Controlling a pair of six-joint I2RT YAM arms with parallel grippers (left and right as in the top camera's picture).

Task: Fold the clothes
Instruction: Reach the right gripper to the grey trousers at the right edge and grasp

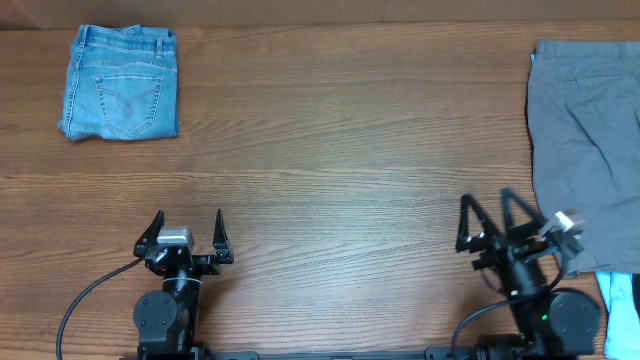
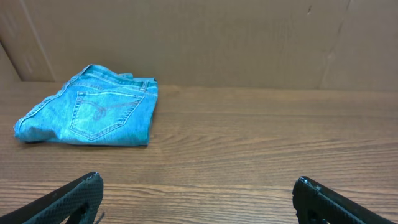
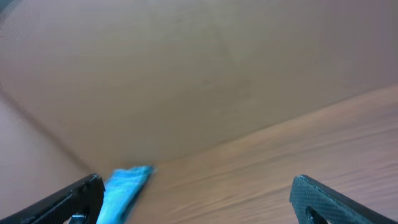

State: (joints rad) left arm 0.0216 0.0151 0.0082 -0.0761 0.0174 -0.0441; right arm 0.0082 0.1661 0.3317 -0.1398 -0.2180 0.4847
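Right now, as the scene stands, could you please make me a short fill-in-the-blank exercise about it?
1. The denim shorts are already ____.
2. The grey shorts lie on the robot's ____ side.
3. The left gripper and the right gripper are both empty and ____.
Missing words: folded; right; open.

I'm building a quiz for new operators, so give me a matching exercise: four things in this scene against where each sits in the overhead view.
Things:
1. denim shorts
2. grey shorts
3. pale-blue garment
4. left end effector

Places:
A. bottom-right corner
B. top-left, folded
C. along the right edge
D. bottom, left of centre, open

Pairs: 1-B, 2-C, 3-A, 4-D.
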